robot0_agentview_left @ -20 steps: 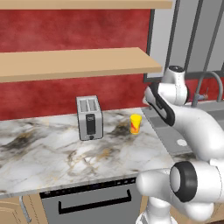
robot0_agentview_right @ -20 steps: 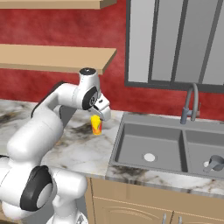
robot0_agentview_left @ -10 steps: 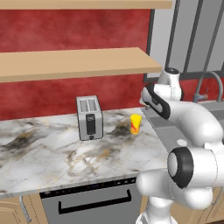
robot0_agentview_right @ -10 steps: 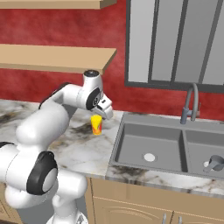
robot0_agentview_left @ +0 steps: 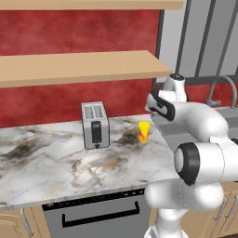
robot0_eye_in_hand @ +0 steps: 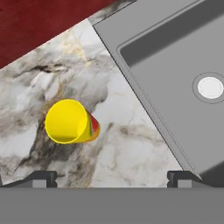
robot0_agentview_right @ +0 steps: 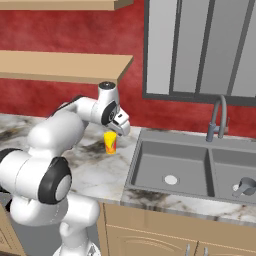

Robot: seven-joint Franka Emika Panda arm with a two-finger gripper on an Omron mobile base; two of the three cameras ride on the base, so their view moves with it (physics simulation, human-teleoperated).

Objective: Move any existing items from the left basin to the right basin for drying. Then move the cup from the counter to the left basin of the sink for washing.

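The yellow cup [robot0_eye_in_hand: 68,121] stands upright on the marble counter [robot0_agentview_left: 56,162], near the sink's left edge and well right of the silver two-slot toaster [robot0_agentview_left: 95,124]. The gripper [robot0_eye_in_hand: 111,177] hangs above the counter between the cup and the left basin [robot0_agentview_right: 170,167], its fingers spread wide with nothing between them. A small grey vessel, possibly a mug [robot0_agentview_right: 244,186], lies in the right basin [robot0_agentview_right: 235,172] below the arched tap [robot0_agentview_right: 218,120].
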